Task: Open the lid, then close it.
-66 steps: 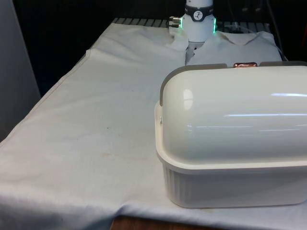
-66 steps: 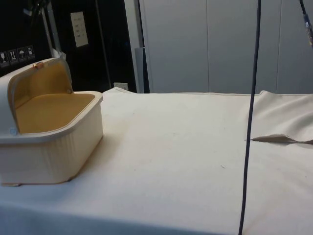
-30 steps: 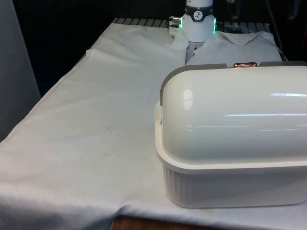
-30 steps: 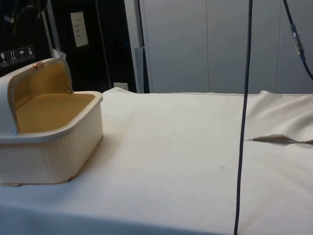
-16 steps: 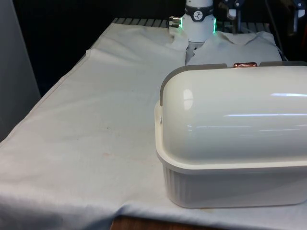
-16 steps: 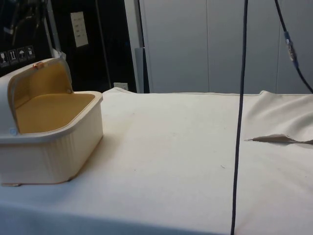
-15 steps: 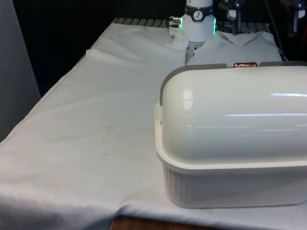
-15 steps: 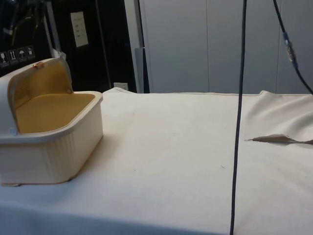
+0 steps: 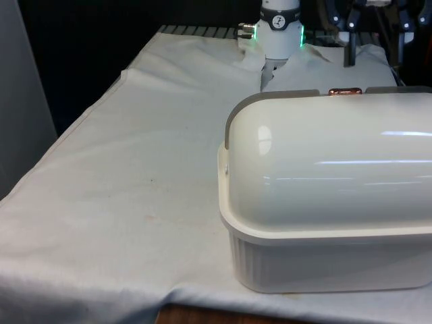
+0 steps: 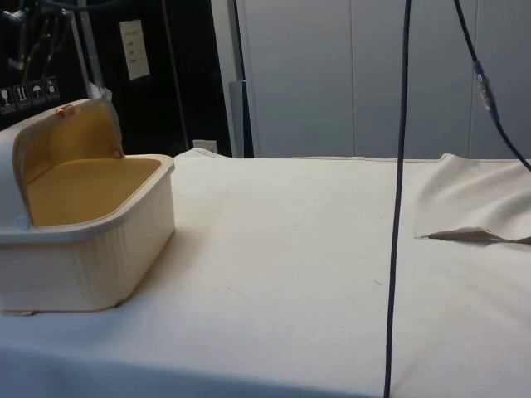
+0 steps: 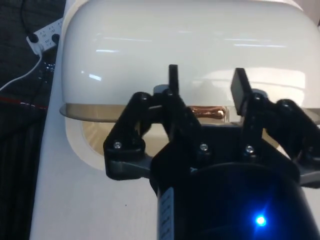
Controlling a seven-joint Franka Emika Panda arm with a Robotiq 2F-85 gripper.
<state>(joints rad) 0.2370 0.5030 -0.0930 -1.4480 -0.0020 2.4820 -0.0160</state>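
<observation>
On the tabletop (image 10: 290,249), the bread box (image 9: 331,202) is seen with its lid (image 10: 62,137) rolled open; the fingers (image 11: 206,82), spread and empty, have been lowered toward its copper handle (image 11: 205,111); closing remains.

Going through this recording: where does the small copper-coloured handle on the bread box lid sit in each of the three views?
Front view: the small copper-coloured handle sits on the top far edge of the rolled-back lid, towards the front view's right.
Side view: it caps the raised lid edge, above the tan interior.
Wrist view: it lies between the spread fingers of the black gripper, on the lid's edge.
Shared landmark: the glossy cream bread box.
</observation>
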